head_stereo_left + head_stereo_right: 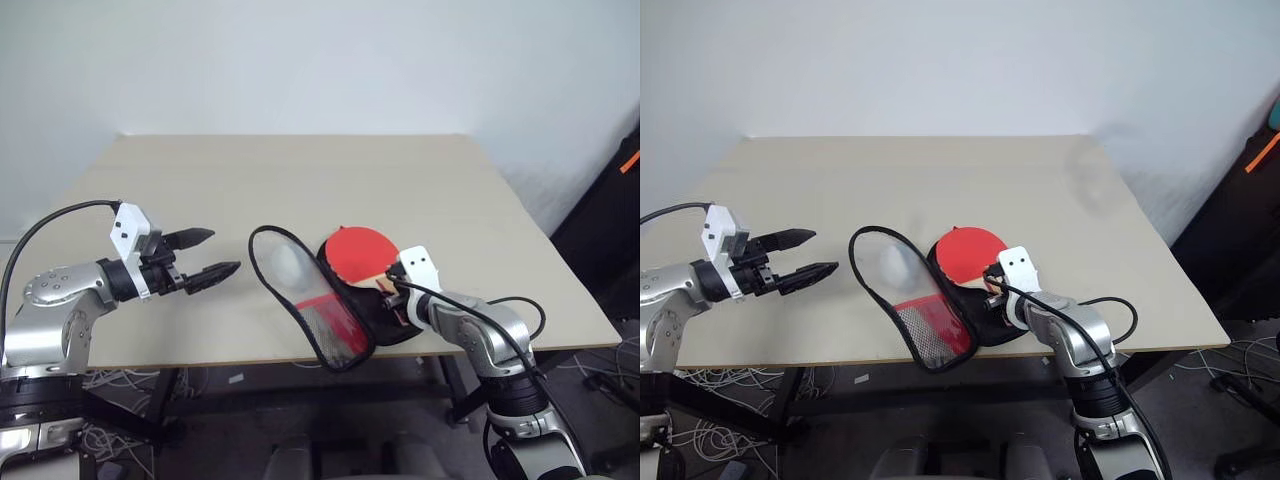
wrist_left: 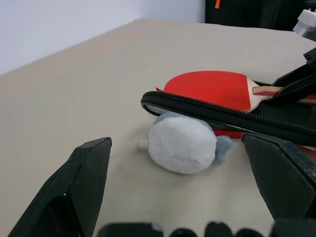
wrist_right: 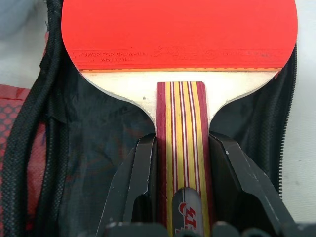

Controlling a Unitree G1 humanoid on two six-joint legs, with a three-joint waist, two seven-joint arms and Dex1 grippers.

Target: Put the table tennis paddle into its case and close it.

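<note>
Red paddle (image 3: 178, 34): one, handle clamped by right pincer (image 3: 180, 163); one case (image 1: 330, 330); left pincer (image 1: 205, 255) spread, empty.

Even, soft indoor light falls on the pale desk (image 1: 300, 180), with only faint shadows beside the case (image 1: 330, 300) resting on it. The paddle (image 3: 177, 34) shows crisp and glare-free, while the near black fingers (image 2: 74, 192) look blurred.

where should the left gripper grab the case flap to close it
Take the raised flap of the case by its black zipped edge, coming from the robot's left. That rim stands up off the table, facing the open left gripper, away from the paddle.
</note>
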